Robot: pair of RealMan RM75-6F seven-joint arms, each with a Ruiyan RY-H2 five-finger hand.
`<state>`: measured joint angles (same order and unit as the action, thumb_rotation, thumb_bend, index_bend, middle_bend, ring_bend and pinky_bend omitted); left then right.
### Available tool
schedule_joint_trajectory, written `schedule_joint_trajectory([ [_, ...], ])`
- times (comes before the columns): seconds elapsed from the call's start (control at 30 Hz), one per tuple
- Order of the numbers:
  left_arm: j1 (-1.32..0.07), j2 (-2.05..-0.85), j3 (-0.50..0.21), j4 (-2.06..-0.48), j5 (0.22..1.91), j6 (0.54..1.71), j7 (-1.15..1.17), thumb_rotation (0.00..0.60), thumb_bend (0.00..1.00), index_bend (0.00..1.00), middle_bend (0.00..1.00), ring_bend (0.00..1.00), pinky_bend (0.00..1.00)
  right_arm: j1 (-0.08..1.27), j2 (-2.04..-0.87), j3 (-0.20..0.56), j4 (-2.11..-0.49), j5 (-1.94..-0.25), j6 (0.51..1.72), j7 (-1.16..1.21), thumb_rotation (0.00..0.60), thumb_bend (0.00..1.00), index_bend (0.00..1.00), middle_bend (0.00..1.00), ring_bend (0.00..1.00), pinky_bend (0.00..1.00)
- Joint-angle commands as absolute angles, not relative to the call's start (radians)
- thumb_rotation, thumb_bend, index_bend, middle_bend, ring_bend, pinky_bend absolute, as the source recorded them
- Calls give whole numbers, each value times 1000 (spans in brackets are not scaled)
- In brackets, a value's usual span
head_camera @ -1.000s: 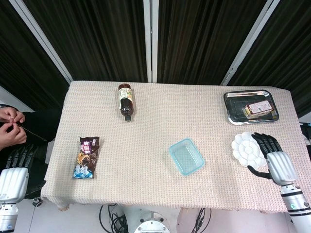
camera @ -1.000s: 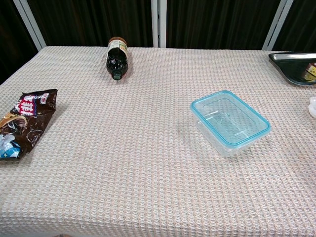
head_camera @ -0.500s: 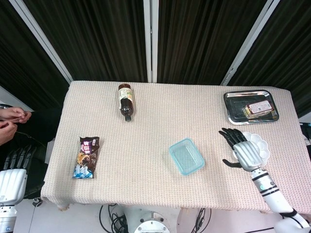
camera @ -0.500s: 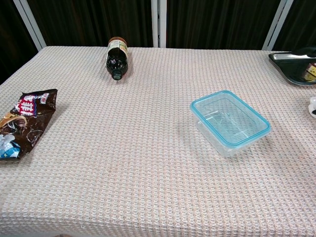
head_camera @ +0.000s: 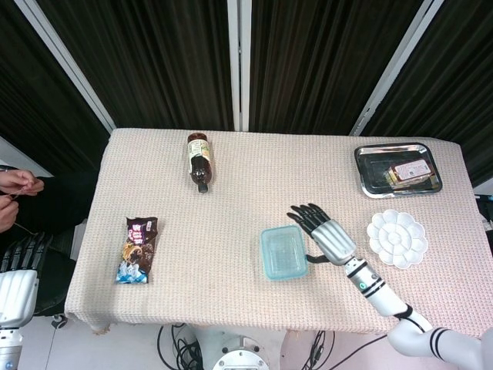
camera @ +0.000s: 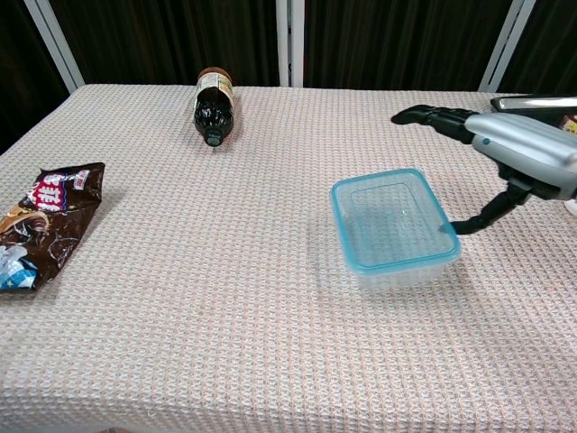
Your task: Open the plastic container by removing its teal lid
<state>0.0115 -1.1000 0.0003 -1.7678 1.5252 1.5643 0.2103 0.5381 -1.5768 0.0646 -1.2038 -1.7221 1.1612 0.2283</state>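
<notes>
Chest view, clear plastic container (camera: 394, 236), teal lid (camera: 389, 219) on, right robot hand (camera: 518, 158) spread, thumb touching rim.

Right hand (head_camera: 327, 235) out over table, fingers (camera: 433, 115) spread and extended, thumb angled down, holding nothing. Left hand (head_camera: 17, 287) raised at near left corner, fingers straight, empty.

Near the lower middle of the frame sits the plastic container (head_camera: 283, 252), its teal lid (head_camera: 283, 250) on. The right hand (head_camera: 323, 233) lies just beside its right edge — fingers spread toward the top of the frame, thumb at the container's side. At the lower left corner the left hand (head_camera: 18, 274) hangs off the table (head_camera: 231, 301) — nothing in it, fingers apart.
</notes>
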Motion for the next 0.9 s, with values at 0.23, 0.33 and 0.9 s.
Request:
schedule_joint_trajectory([
  [0.23, 18, -1104, 5, -1751, 1523, 1564, 189, 600, 47, 0, 0, 0, 0, 657, -1666, 90, -1207, -1717, 1076, 185, 600, 16, 0, 0, 0, 0],
  [0.33, 20, -1103, 6, -1743, 1521, 1563, 179, 600, 46, 0, 0, 0, 0, 662, -1660, 79, -1221, -1702, 1056, 163, 600, 17, 0, 0, 0, 0],
  [0.9, 6, -1119, 2, -1723, 1532, 1549, 167, 600, 47, 0, 0, 0, 0, 652, -1525, 8, -1430, -1727, 1074, 101, 600, 16, 0, 0, 0, 0],
])
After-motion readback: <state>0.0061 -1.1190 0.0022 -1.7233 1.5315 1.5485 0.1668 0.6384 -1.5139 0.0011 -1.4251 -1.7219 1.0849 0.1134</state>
